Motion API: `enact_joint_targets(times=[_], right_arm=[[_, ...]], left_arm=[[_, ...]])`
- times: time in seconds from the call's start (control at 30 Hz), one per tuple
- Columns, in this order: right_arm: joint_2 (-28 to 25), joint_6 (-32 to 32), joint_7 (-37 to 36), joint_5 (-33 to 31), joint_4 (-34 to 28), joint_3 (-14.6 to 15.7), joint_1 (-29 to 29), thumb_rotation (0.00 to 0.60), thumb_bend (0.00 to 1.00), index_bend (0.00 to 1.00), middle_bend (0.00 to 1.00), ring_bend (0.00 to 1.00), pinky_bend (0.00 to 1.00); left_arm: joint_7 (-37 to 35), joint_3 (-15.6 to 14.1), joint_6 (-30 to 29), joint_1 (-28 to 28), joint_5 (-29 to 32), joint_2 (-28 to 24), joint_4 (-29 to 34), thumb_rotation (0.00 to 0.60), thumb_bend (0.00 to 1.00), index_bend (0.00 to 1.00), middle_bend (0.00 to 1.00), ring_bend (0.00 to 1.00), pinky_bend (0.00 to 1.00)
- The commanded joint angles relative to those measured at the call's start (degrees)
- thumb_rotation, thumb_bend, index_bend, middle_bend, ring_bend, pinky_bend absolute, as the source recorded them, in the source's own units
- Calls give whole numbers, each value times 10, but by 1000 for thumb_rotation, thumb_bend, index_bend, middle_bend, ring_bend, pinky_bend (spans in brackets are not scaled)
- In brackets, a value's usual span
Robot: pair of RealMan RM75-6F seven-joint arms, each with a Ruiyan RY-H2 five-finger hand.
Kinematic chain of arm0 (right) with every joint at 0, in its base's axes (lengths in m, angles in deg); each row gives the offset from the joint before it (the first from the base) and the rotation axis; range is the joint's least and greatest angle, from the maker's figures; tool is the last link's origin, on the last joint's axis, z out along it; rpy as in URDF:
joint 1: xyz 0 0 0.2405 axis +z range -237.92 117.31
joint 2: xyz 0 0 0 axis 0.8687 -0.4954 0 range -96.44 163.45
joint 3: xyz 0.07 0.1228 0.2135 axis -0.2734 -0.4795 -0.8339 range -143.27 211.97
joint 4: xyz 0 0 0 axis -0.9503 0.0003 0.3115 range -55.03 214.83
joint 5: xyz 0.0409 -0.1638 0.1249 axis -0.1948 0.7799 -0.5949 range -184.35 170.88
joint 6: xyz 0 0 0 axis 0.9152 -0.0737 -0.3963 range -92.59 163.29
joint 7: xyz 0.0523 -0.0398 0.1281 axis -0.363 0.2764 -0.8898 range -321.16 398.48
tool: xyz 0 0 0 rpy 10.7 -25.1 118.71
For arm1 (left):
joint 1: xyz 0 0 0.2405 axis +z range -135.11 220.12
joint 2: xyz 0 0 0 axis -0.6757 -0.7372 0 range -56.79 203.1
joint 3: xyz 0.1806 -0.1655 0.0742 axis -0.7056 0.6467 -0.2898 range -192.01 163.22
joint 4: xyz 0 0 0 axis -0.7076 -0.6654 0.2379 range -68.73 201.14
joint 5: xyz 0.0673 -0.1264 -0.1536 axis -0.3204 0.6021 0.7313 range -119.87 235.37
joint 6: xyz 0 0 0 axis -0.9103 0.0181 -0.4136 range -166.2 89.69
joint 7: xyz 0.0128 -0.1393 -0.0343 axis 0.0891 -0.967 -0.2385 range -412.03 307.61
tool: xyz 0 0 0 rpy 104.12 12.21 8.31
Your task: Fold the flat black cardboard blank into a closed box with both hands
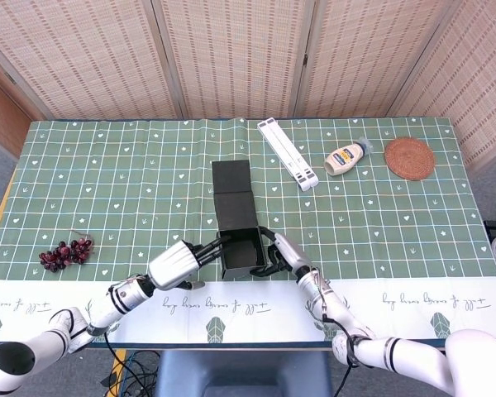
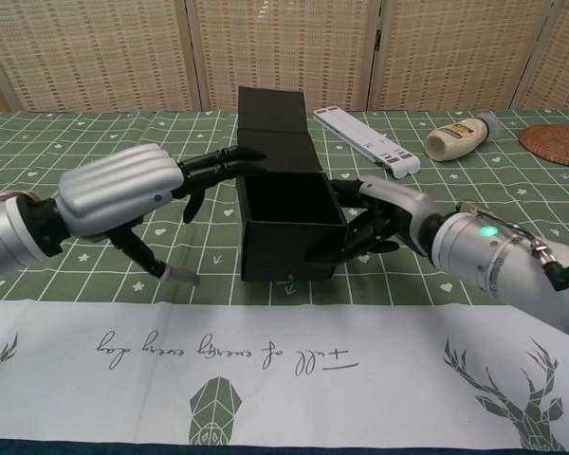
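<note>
The black cardboard box point(image 1: 241, 252) stands open-topped near the table's front edge, its lid flap point(image 1: 233, 193) stretching flat toward the back. In the chest view the box point(image 2: 289, 242) faces me and its lid flap point(image 2: 275, 121) rises behind it. My left hand point(image 2: 123, 194) is to the left of the box, fingers stretched out with their tips at the box's upper left rim and the thumb pointing down at the cloth. My right hand point(image 2: 389, 223) cups the box's right wall, dark fingers point(image 2: 353, 245) pressed against its outside. From above, the left hand point(image 1: 175, 265) and right hand point(image 1: 285, 255) flank the box.
A bunch of dark grapes point(image 1: 64, 252) lies at the front left. At the back right are a white folding stand point(image 1: 289, 155), a squeeze bottle point(image 1: 345, 157) and a woven coaster point(image 1: 409, 157). A white printed strip point(image 2: 284, 365) runs along the front edge.
</note>
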Motion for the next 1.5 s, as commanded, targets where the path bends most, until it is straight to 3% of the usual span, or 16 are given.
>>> enact_joint_targets(times=[0.03, 0.17, 0.33, 0.47, 0.67, 0.9, 1.23, 1.4, 1.5], right_arm=[[1, 3, 5, -5, 2, -2, 2, 600, 187, 381, 426, 805, 1000], [5, 9, 16, -15, 4, -7, 10, 600, 187, 352, 384, 805, 1000], [12, -1, 34, -13, 4, -8, 14, 600, 187, 89, 223, 780, 1000], [33, -26, 42, -10, 15, -8, 11, 600, 187, 6, 125, 734, 1000], [40, -19, 56, -22, 15, -4, 11, 600, 186, 0, 32, 684, 1000], [16, -11, 63, -38, -27, 8, -6, 600, 181, 0, 1, 665, 1000], [-77, -30, 85, -46, -156, 17, -41, 600, 165, 0, 0, 644, 1000], [-167, -62, 84, -19, -254, -5, -62, 600, 162, 0, 0, 642, 1000], [-219, -82, 88, -5, -298, -24, -69, 600, 162, 0, 0, 642, 1000]], left_arm=[[-10, 10, -9, 9, 10, -6, 15, 600, 76, 0, 0, 540, 851], [-28, 27, -22, 23, 28, -18, 41, 600, 76, 0, 0, 525, 851], [-49, 43, -29, 43, 52, -43, 90, 600, 76, 0, 0, 529, 851], [-65, 49, -19, 57, 69, -69, 141, 600, 76, 0, 0, 543, 851], [-76, 49, 7, 68, 81, -104, 207, 600, 76, 0, 0, 525, 851], [-85, 50, 48, 71, 95, -130, 266, 600, 76, 0, 0, 525, 851], [-137, 56, 139, 70, 145, -169, 365, 600, 76, 0, 0, 530, 855], [-159, 76, 198, 71, 209, -175, 394, 600, 76, 0, 0, 666, 865], [-148, 97, 237, 74, 272, -166, 404, 600, 76, 0, 0, 649, 868]])
